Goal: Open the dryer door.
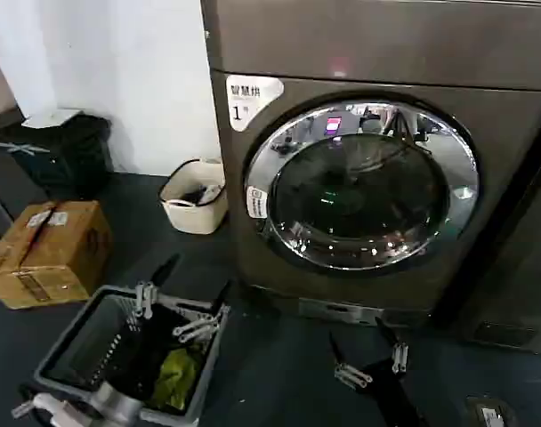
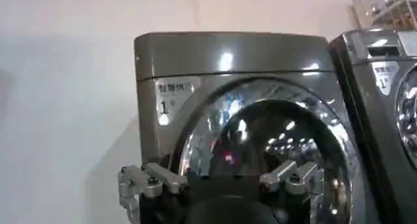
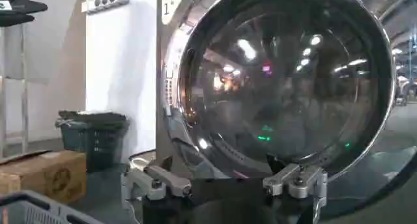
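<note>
Chrome rings the dryer door (image 1: pixel 361 184), which sits shut and flush in the front of the dryer (image 1: pixel 342 53), its dark tinted glass catching room lights. A small white sticker is on the ring's left side, and a white "1" label (image 1: pixel 249 98) marks the upper left corner of the machine's front. A second, darker machine (image 1: pixel 520 267) stands just beside it on the right.

The right pincer (image 1: pixel 367 354) is low on the floor side in front of the dryer, below the door's lower rim and apart from it; its two dark fingers stand spread with nothing between them. From the right wrist view the same pincer (image 3: pixel 225 180) points at the lower part of the glass, open and empty.

The left pincer (image 1: pixel 192 294) is above a grey laundry basket (image 1: pixel 75 342) that stands on the dark floor to the left of the dryer, with green cloth (image 1: pixel 177 374) inside. Its fingers are also spread wide and grip nothing; in the left wrist view this pincer (image 2: pixel 221 176) faces the door from farther back.

A cardboard box (image 1: pixel 48 253), a cream tub (image 1: pixel 195 197) and a black bin (image 1: pixel 57 151) stand near the white wall at the left.
</note>
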